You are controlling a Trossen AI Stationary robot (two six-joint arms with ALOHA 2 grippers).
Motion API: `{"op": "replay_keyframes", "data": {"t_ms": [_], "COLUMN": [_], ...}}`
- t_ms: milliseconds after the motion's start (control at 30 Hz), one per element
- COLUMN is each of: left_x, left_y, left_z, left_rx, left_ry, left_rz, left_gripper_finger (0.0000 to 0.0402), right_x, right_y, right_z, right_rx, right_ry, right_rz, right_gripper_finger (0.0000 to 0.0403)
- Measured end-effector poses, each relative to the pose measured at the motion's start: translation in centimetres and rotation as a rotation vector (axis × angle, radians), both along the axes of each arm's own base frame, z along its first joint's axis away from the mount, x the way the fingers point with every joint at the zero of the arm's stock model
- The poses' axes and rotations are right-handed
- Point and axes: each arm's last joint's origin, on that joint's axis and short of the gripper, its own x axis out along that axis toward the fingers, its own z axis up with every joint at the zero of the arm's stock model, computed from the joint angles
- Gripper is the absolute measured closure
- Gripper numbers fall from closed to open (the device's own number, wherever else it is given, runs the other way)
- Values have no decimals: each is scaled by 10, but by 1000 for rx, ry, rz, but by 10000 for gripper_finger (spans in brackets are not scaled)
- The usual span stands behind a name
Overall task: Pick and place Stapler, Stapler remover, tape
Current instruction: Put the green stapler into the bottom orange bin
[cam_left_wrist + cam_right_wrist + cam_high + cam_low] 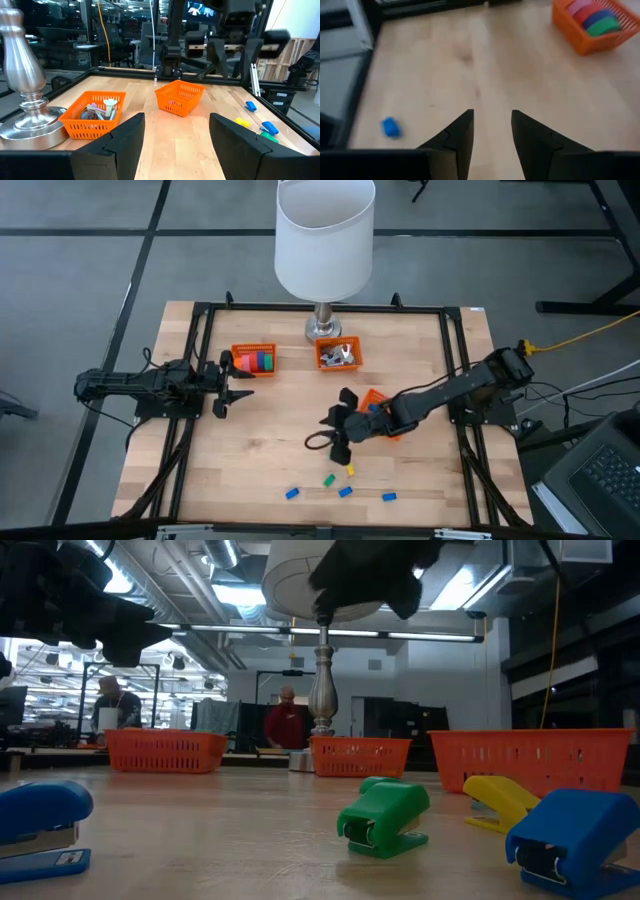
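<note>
Several small staplers lie near the table's front edge: blue [292, 493], green [327, 479], yellow [350, 471], and also a blue stapler [390, 127]. The tape rolls [260, 361] sit in an orange basket [240, 352] at the far left, and the tape rolls [592, 17] show again in the right wrist view. Silvery pieces [341, 355] fill a second orange basket [325, 363]. My right gripper [338, 438] hangs above the table's middle, tilted down; my right gripper [492, 117] is open with nothing between its fingers. My left gripper [232, 387] waits open at the left, held level.
A lamp with a white shade [324, 235] and a silver base [322, 330] stands at the far edge. A third orange basket [377, 398] lies partly under my right arm. Bare wood spreads between the baskets and the staplers. A black frame [200, 310] rims the table.
</note>
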Motion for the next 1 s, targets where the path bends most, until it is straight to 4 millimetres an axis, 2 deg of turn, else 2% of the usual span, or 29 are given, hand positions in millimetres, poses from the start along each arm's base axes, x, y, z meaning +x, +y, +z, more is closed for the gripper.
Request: {"op": "replay_keyframes", "data": {"t_ms": [200, 433, 600, 767, 867, 1000], "left_x": [0, 0, 0, 0, 0, 0], "left_y": [0, 0, 0, 0, 0, 0], "left_z": [0, 0, 0, 0, 0, 0], "left_rx": [0, 0, 0, 0, 0, 0], "left_ry": [0, -3, -4, -4, -4, -4], "left_rz": [0, 0, 0, 0, 0, 0], "left_gripper_finger": [183, 183, 183, 183, 183, 183], "right_x": [25, 50, 52, 51, 48, 43], "right_y": [-4, -21, -27, -26, -20, -4], "right_z": [-24, -48, -51, -53, -55, -55], "right_rx": [-83, -1, 6, 7, 7, 39], "right_ry": [-71, -97, -84, -66, -38, -27], "right_rz": [9, 203, 303, 305, 319, 337], "right_gripper_finger": [267, 267, 267, 267, 262, 234]}}
